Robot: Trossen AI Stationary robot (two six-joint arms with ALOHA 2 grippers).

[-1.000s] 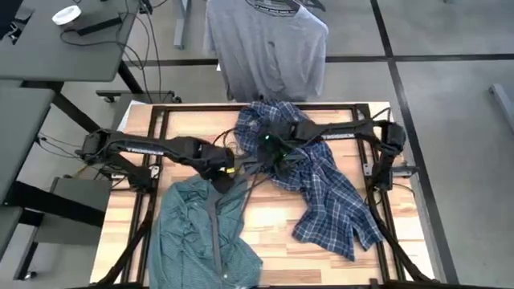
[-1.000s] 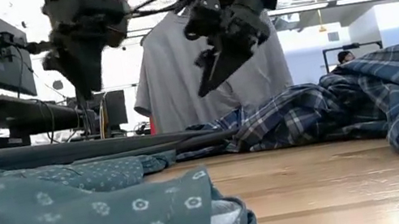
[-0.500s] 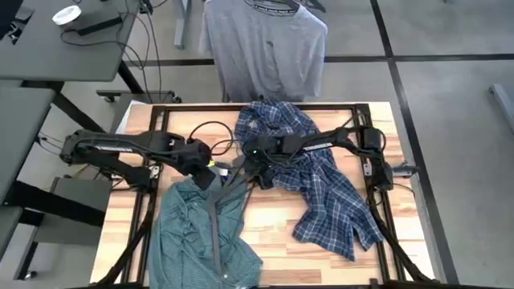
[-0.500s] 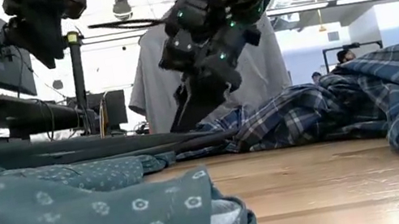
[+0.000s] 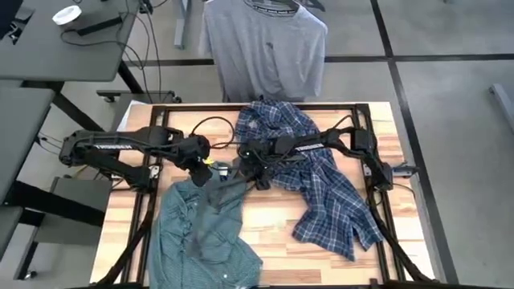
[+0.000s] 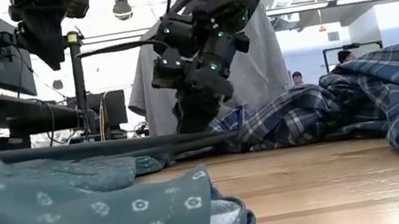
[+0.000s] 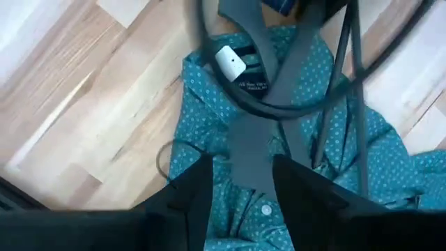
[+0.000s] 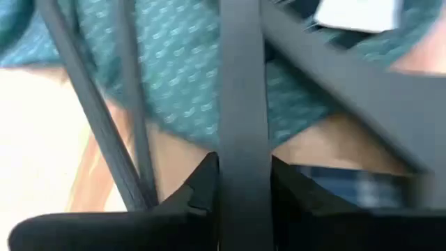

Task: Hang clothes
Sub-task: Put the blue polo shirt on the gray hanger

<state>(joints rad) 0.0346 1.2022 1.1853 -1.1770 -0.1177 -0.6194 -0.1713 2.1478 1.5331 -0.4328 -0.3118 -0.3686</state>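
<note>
A green small-flowered shirt lies crumpled on the table's near left. A dark hanger with flat arms and thin bars lies over its collar. My right gripper reaches down at the collar end, shut on one flat arm. My left gripper hovers open, high above the collar, touching nothing. The blue-white plaid shirt lies heaped on the table's right half. The grey tee hangs from a hanger beyond the far edge. My right gripper pinches a flat arm of the hanger between its two fingers. It comes from above, slanting in from the table's right. The arm runs on ahead of the fingers, over the green shirt. Whether the hanger is clear of the shirt I cannot tell.
A black cable loops over the table between the two arms. A black frame edges the tabletop. Bare wood shows between the two shirts at the near middle. A desk stands off the far left.
My right gripper has gone from above the plaid shirt toward the table's left edge and down to the hanger at the green shirt's collar. My left gripper has risen and drawn back toward the left edge. The hanger's long arm on the green shirt has shifted.
</note>
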